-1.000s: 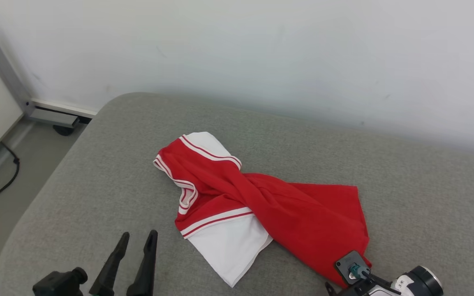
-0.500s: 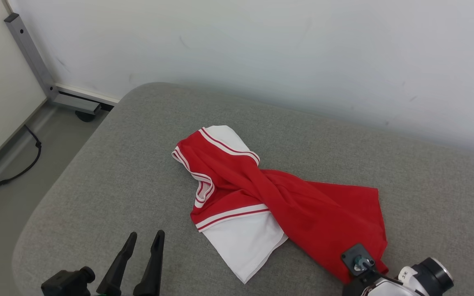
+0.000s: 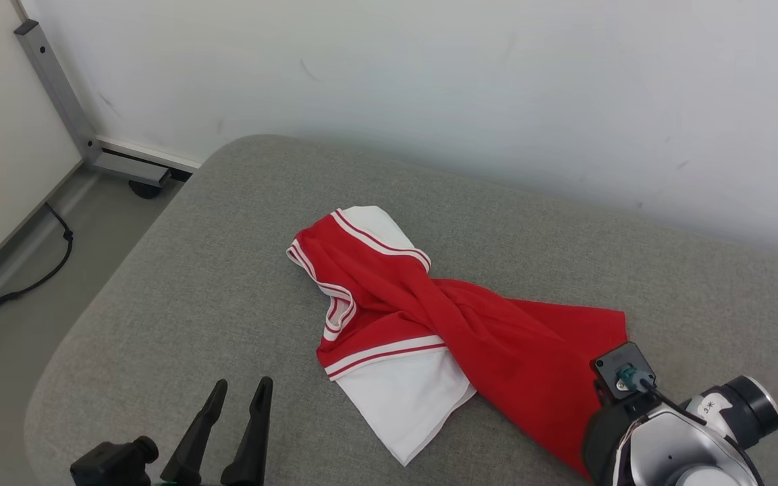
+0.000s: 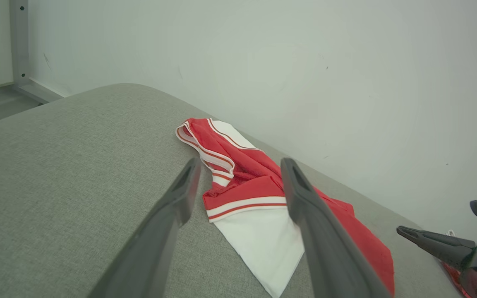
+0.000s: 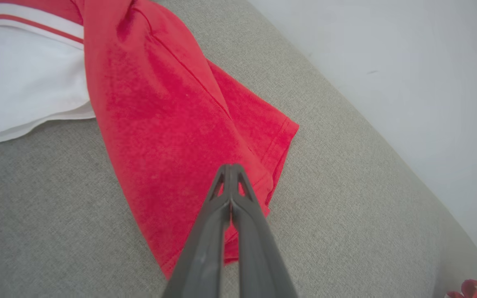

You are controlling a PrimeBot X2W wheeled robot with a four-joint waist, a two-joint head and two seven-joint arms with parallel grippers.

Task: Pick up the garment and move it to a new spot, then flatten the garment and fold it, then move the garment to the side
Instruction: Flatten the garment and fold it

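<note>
Pickup step: my right fingers point(image 5: 231, 167) shut above the garment point(image 3: 429, 324), empty; left fingers point(image 3: 243, 385) wide, idle. Next: open right fingers, lower to garment edge, grip it.

A white label point(image 3: 708, 405) on my right wrist point(image 3: 733, 408) reads "3" followed by a small star-like sign.
</note>
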